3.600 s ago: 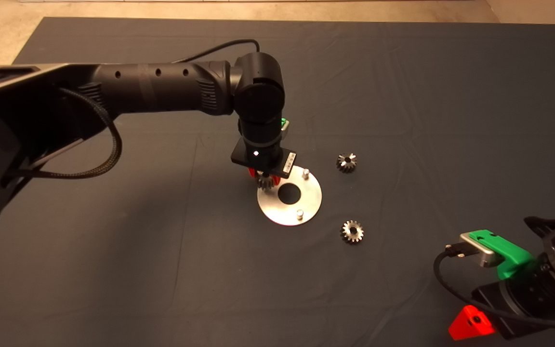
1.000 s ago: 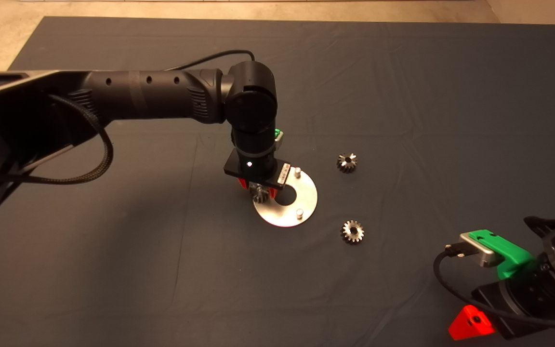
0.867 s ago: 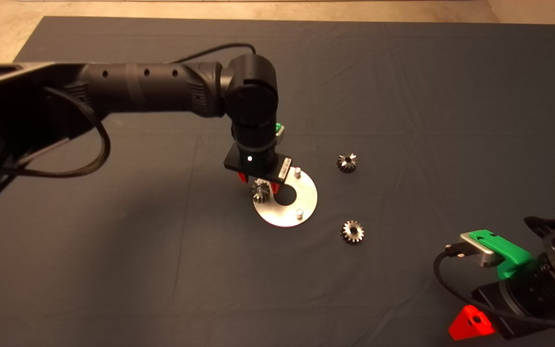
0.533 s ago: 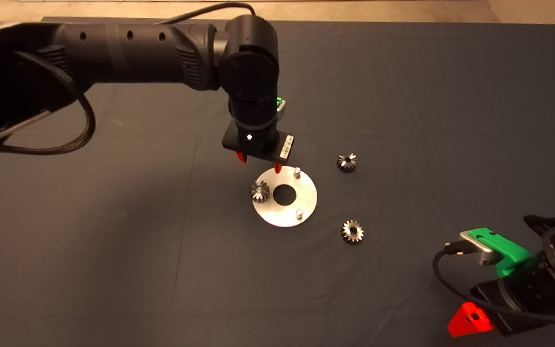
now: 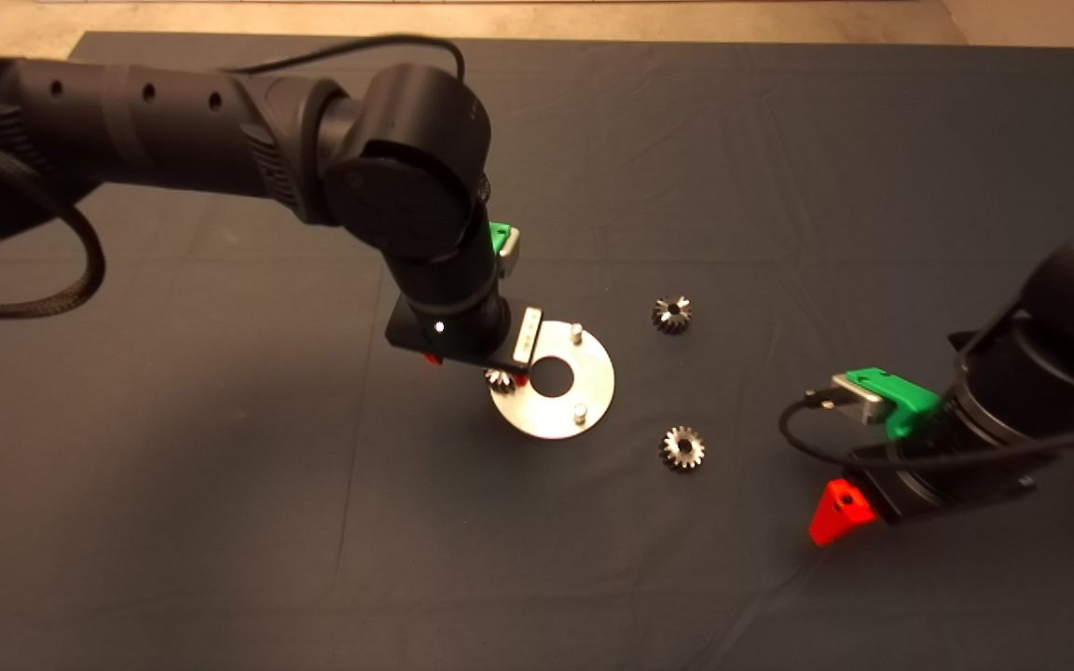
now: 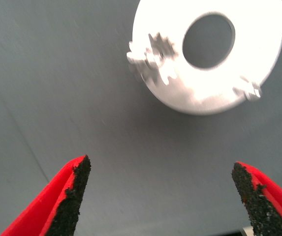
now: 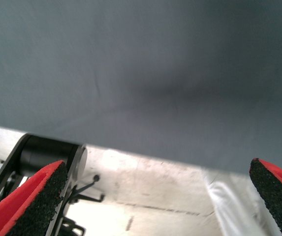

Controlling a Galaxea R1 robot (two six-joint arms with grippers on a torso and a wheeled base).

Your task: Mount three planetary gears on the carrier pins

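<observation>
Head view is showing my left gripper (image 5: 472,365) hanging over the left edge of the silver plate (image 5: 584,384), fingers spread wide and gripping nothing. One gear (image 6: 156,55) is sitting on the plate's left side, while two carrier pins (image 5: 576,331) (image 5: 580,413) are standing bare. Two more gears (image 5: 671,314) (image 5: 682,447) are lying on the mat (image 5: 220,522) right of the plate. My right gripper (image 7: 155,196) is hovering over the mat's right part, spread wide and carrying nothing.
</observation>
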